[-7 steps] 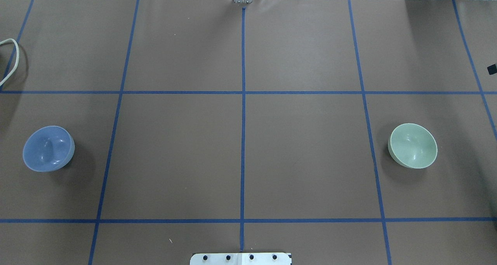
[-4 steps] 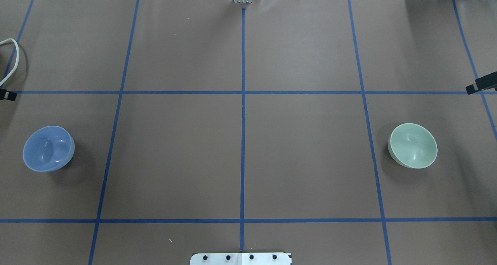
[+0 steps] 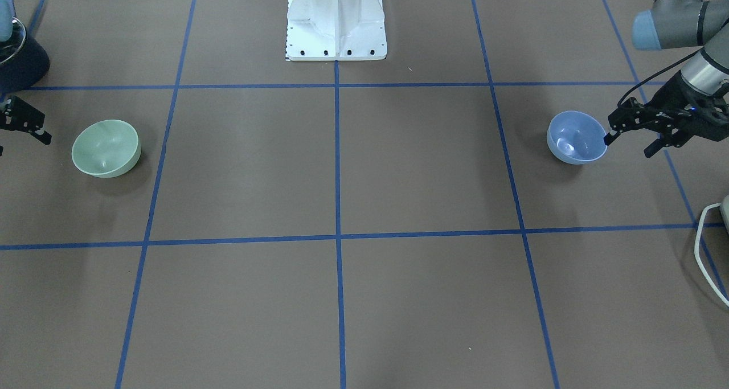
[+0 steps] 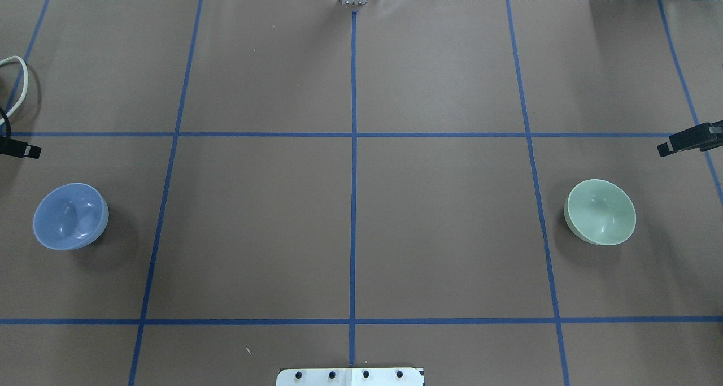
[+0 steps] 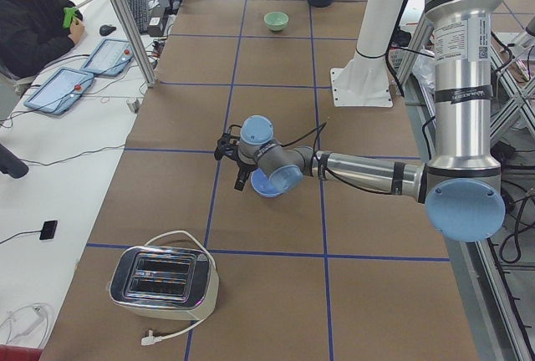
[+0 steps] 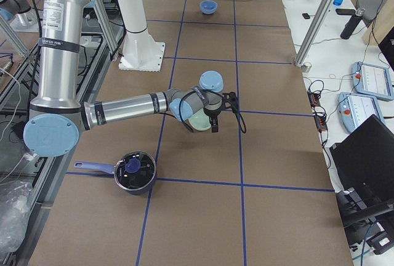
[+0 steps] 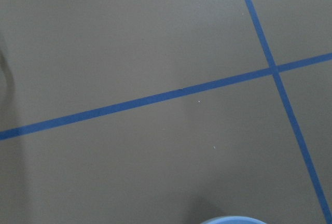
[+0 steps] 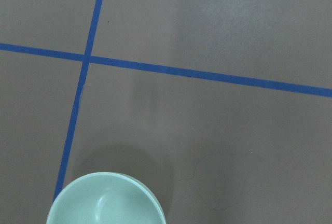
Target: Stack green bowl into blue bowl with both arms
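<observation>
The blue bowl [image 4: 70,216] sits upright at the table's left, on the right in the front view [image 3: 576,137]. The green bowl [image 4: 601,212] sits upright at the right, on the left in the front view [image 3: 106,148]. My left gripper [image 3: 629,144] is open and empty, well above the table by the blue bowl's outer side, fingertips still higher than its rim. My right gripper [image 3: 23,141] looks open and empty, just outside the green bowl and partly cut off by the view's edge. One finger of each shows in the overhead view, the left [image 4: 22,149] and the right [image 4: 680,143]. The right wrist view shows the green bowl [image 8: 104,200] at its bottom edge.
A white pedestal base [image 3: 336,21] stands at the robot's side of the table. A toaster [image 5: 163,282] with a white cable [image 4: 17,86] sits beyond the blue bowl at the left end. A dark pot [image 6: 132,170] sits at the right end. Blue tape lines grid the brown table.
Both grippers have come in from the table's side edges toward the bowls; in the overhead view their fingers now reach further inward. Neither bowl has moved.
</observation>
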Controlling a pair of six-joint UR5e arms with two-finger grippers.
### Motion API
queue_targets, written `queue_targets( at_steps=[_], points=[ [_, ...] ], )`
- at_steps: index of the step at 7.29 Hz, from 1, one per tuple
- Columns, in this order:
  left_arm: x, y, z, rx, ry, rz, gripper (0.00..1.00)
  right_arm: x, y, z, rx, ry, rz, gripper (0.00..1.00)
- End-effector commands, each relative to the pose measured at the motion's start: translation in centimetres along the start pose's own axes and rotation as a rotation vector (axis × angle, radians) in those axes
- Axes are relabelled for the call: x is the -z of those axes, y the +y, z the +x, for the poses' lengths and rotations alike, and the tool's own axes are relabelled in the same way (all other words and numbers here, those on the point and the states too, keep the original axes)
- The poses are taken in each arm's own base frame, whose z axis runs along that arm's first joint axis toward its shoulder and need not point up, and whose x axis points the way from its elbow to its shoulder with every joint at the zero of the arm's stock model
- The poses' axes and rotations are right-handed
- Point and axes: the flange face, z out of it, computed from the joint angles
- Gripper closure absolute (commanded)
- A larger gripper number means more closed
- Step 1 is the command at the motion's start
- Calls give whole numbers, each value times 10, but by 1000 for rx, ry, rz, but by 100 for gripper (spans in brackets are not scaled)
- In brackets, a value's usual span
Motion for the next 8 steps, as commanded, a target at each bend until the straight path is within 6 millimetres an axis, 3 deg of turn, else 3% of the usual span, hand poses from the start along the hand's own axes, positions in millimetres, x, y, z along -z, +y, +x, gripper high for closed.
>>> queue_targets(
  at_steps=[1, 3, 8],
  points=[
    [-15, 26, 0, 6, -41, -30, 2, -17, 39, 15, 22, 8, -22, 0],
    [-28, 33, -8, 7, -53, -60, 2, -32, 47, 18, 37, 46, -33, 0],
    [-59, 47, -8, -5, -58, -125, 3, -57, 34, 13, 61, 43, -47, 0]
  ],
)
